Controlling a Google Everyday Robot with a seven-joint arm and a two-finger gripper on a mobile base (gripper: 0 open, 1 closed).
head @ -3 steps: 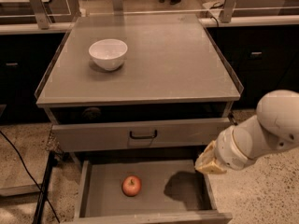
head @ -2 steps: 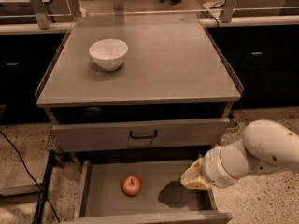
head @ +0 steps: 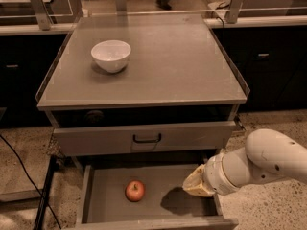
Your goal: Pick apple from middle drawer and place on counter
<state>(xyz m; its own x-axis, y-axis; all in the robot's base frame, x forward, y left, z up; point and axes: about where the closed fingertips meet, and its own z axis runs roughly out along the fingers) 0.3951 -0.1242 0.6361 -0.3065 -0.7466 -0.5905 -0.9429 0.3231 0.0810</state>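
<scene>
The apple [head: 135,191] is small, red with yellowish patches, and lies on the floor of the open middle drawer [head: 105,202], left of centre. My gripper [head: 195,184] hangs over the right part of the drawer, to the right of the apple and apart from it, at the end of my white arm [head: 261,164] that comes in from the right. It casts a dark shadow on the drawer floor. The counter [head: 168,66] is the flat grey top of the cabinet above.
A white bowl [head: 111,55] stands on the left of the counter. A shut grey drawer front with a black handle [head: 147,138] sits above the open drawer. Dark cabinets flank both sides. A black cable [head: 24,176] runs across the floor at left.
My arm and gripper have moved left and down, from beside the drawer's right edge to over its right part, closer to the apple. The apple has not moved.
</scene>
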